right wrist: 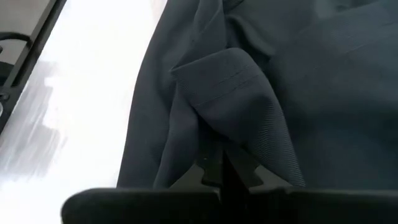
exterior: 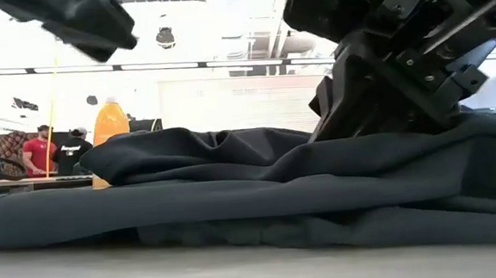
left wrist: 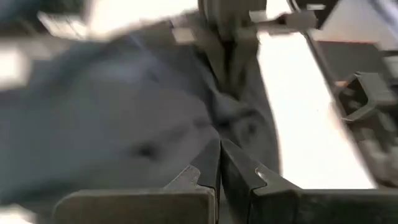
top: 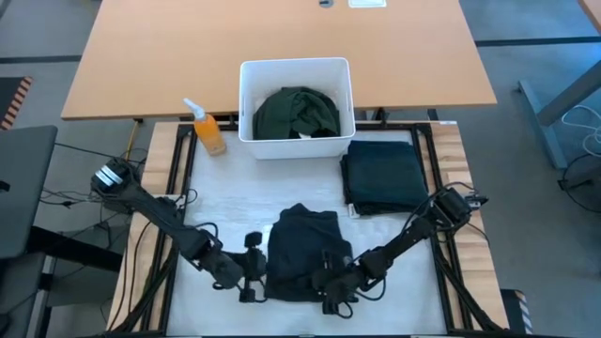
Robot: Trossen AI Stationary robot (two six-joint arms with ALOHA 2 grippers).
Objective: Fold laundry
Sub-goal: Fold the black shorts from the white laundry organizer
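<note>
A black garment (top: 302,252) lies bunched on the white mat at the table's near middle; in the low view the garment (exterior: 251,190) fills the width. My left gripper (top: 254,270) is shut and raised just left of it, and my right gripper (top: 331,284) is shut on its right near part. A dark green garment (top: 299,113) lies in the white bin (top: 246,94). A folded dark stack (top: 383,176) rests flat on the mat's right side. My left gripper (left wrist: 219,149) is raised above the mat just left of the black garment, slanting down from the table's left. Creases in the cloth run toward the shut fingertips; no cloth is pinched between them. The garment lies on the mat. My right gripper (right wrist: 222,163) pinches a raised fold with a stitched hem (right wrist: 227,84) near the garment's right near edge. The fingers come low, from the table's right and slightly far side. The fold stands up in front of the fingertips, slack; the rest of the garment lies on the mat.
An orange bottle (top: 208,131) stands left of the bin. A dark frame rail (top: 178,178) borders the mat on both sides. A wooden table (top: 141,56) lies beyond the bin. People (exterior: 40,153) show far off in the room.
</note>
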